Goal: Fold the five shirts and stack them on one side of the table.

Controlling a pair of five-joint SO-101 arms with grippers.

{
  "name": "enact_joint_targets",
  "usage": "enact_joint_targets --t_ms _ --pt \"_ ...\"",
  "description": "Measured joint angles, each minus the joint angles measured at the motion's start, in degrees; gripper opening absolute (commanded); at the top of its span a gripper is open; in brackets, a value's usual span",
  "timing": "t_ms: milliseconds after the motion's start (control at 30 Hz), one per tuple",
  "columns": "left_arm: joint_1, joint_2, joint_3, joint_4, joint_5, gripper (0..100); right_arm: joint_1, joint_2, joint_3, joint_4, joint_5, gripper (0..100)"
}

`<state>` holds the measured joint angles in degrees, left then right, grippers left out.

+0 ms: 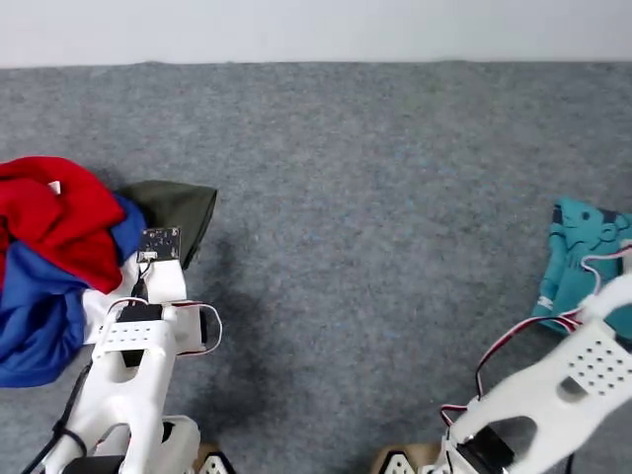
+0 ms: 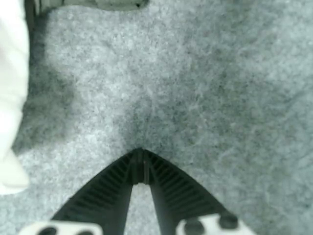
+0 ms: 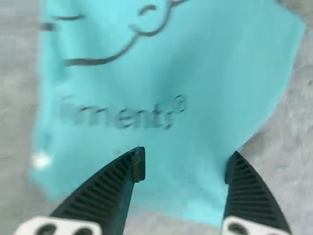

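The left pincer [image 2: 140, 165] is shut tight. Its two black fingers [image 2: 107, 191] meet at the tips and there is nothing between them. It points down at the grey table [image 2: 220, 98]. Just beside this pincer, on the side away from the other arm, is a bit of white shirt [image 2: 11, 88]. The shirt is not touching the pincer. A little farther out on that same side lies a heap of shirts, all crumpled. A red shirt [image 1: 59, 222] is on top. A blue shirt [image 1: 39, 326] spills out from under it. A dark green shirt [image 1: 178, 207] pokes out of the heap, close to the tip of the left arm [image 1: 128, 375].

The right pincer [image 3: 186, 165] is wide open and holds nothing. Right under it is a teal shirt [image 3: 161, 73] with dark drawn lines and some print on it. The cloth shows in the gap between the two fingers and spreads out ahead of the pincer. I cannot tell if the fingers touch the cloth. Grey table shows past the edges of the shirt on both sides of the pincer. From the high view, the teal shirt lies flat, well apart from the heap by the other pincer. The right arm [image 1: 563, 380] hangs over the near part of it.
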<state>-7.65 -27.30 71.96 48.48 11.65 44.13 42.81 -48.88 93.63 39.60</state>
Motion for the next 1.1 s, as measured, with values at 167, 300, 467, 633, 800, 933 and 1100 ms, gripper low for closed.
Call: enact_joint_targets --t_ms 167,300,467,633,800,933,1100 --pt "0.0 0.0 0.0 0.0 0.0 2 -3.16 -1.32 -0.53 6.59 -3.52 0.6" --pt "0.0 0.0 0.0 0.0 0.0 2 -3.34 -0.62 -0.53 6.68 -3.87 3.5" --pt "0.0 0.0 0.0 0.0 0.0 2 -1.85 -0.53 -0.53 6.68 -4.13 0.9" --pt "0.0 0.0 0.0 0.0 0.0 2 -2.2 6.68 -0.53 6.68 -4.04 0.9" --pt "0.0 0.0 0.0 0.0 0.0 2 -3.96 13.63 -0.62 6.68 -5.54 0.9" --pt "0.0 0.0 0.0 0.0 0.0 2 -6.95 13.98 -0.7 6.77 -8.26 0.9" --pt "0.0 0.0 0.0 0.0 0.0 2 -10.81 12.48 1.32 6.86 -9.23 0.9"
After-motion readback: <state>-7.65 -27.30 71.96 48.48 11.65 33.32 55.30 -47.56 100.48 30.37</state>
